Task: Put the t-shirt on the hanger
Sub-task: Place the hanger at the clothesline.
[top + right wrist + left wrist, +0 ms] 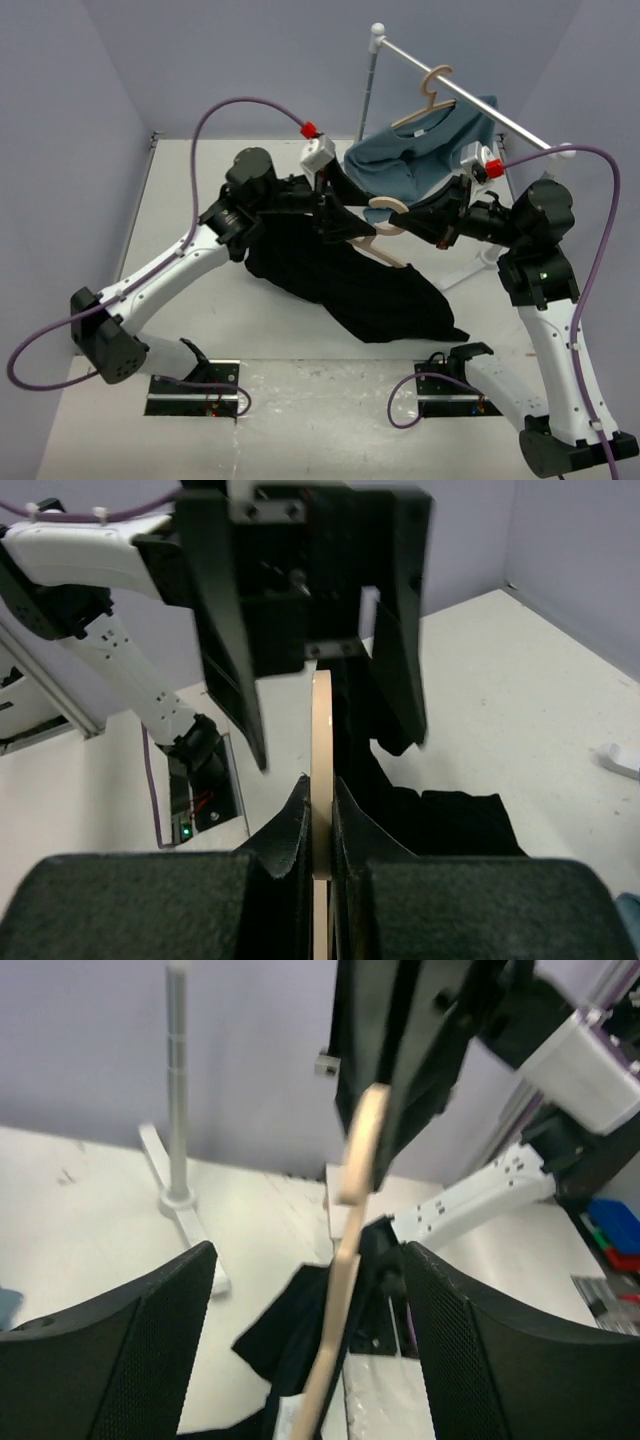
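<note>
Above the white table [290, 345], the right gripper [320, 805] clamps the hanger [321, 730], the left gripper [308, 1255] gapes around it, and arms partly hide the t-shirt [345, 285].

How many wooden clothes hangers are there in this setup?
2. One pale wooden hanger hangs on the white rail, wearing a teal-blue shirt. The second wooden hanger is pinched in the right gripper above the black fabric t-shirt. None looks hidden.

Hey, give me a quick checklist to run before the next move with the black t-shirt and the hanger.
1. Right end effector shut on the hanger: ok.
2. Left end effector gripping the t-shirt: not ok; fingers open, astride the hanger.
3. T-shirt threaded over a hanger shoulder: cannot tell.
4. T-shirt clear of the table: not ok; much of it lies there.
</note>
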You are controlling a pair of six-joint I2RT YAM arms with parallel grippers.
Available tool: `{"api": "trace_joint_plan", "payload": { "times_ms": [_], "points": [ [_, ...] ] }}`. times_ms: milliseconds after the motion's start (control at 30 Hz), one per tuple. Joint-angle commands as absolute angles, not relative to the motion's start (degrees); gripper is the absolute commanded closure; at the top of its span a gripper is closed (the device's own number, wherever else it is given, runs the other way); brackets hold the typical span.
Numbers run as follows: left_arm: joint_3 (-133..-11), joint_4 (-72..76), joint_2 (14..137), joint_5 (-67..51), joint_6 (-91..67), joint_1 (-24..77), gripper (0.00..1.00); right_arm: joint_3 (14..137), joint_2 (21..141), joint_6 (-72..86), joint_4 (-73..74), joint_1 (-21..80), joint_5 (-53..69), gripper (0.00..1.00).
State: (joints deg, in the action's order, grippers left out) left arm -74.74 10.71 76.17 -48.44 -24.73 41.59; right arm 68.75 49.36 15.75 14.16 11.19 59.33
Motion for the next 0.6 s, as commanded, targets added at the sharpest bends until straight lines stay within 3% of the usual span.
{"api": "trace_joint_plan", "payload": {
  "times_ms": [0, 33, 267, 433, 467, 500, 567],
  "points": [
    [-79.2, 13.1, 81.0, -57.4, -25.7, 44.7, 0.25, 70.1, 48.4, 17.3, 9.8, 11.3, 65.0, 1.00],
    [-79.4, 13.0, 81.9, -58.1, -25.8, 45.2, 0.28, 70.3, 48.3, 16.7, 10.6, 11.4, 64.7, 1.00],
    [-80.1, 12.4, 84.9, -59.5, -25.5, 46.3, 0.97, 70.6, 48.4, 15.0, 13.0, 11.4, 62.0, 1.00],
    [-80.9, 8.7, 83.5, -57.8, -22.2, 46.0, 1.00, 70.0, 48.8, 15.0, 13.7, 11.4, 60.6, 0.97],
    [-81.6, 7.7, 83.5, -58.1, -22.0, 45.4, 1.00, 69.6, 48.2, 14.8, 14.0, 11.4, 59.6, 0.77],
    [-82.8, 6.7, 83.5, -58.5, -21.6, 44.7, 1.00, 69.0, 47.2, 14.1, 14.7, 11.2, 58.2, 0.50],
    [-84.2, 5.5, 83.4, -60.2, -21.8, 43.2, 1.00, 67.8, 44.7, 10.3, 17.9, 11.1, 55.1, 0.37]
  ]
}}
